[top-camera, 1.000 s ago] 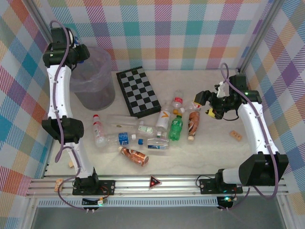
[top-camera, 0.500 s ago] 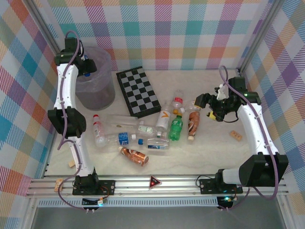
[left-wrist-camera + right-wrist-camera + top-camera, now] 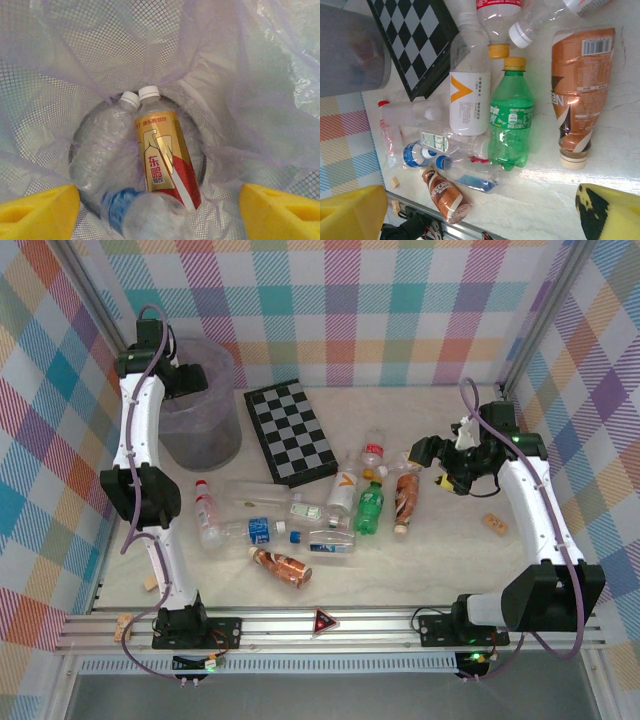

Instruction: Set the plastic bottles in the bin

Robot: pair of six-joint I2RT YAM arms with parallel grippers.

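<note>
My left gripper (image 3: 190, 380) hangs over the bin (image 3: 205, 440), a grey mesh wastebasket with a lilac bag. Its yellow fingers (image 3: 40, 212) stand wide apart, so the left gripper (image 3: 160, 215) is open. Below it a blurred clear bottle with a blue label (image 3: 145, 217) lies loose on a gold-and-red bottle (image 3: 162, 155) and a clear bottle (image 3: 102, 150) at the bin's bottom. My right gripper (image 3: 430, 462) hovers open above the table's right side, next to the brown-orange bottle (image 3: 405, 497). Between its fingertips the right gripper (image 3: 480, 212) holds nothing. The green bottle (image 3: 511, 120) and the white bottle with an orange mark (image 3: 469, 97) lie on the table.
A black-and-white chequered board (image 3: 292, 430) lies right of the bin. Several more bottles are scattered mid-table, among them a brown coffee bottle (image 3: 282, 565) and a blue-labelled clear one (image 3: 255, 531). Small cork blocks (image 3: 493, 524) lie near the right arm and at the front left (image 3: 149, 584).
The left arm swung from the bin's left edge to above its opening, and its jaws have spread. The right arm shifted slightly.
</note>
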